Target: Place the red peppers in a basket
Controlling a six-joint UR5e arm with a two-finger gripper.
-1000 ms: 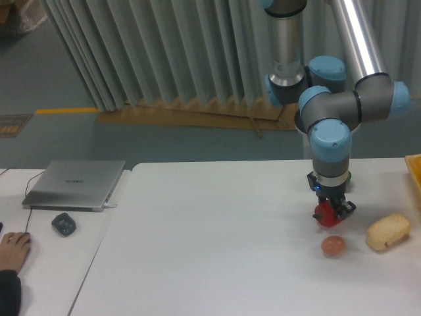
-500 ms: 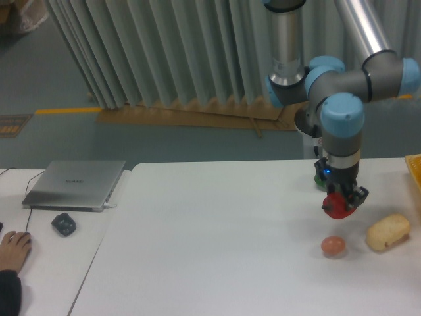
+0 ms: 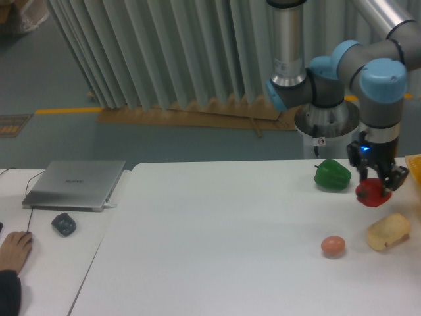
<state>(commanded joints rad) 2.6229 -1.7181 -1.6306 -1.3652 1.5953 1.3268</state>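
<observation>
While pepper hangs clear of table, held in gripper, it sits above bread lump, right of green pepper. Change since a second ago: pepper lifted from spot near egg, carried up and right toward basket edge at frame's right. Green pepper now uncovered. Judgement: transport nearly done, release pending. Fingers closed tight round pepper, touching nothing else.
</observation>
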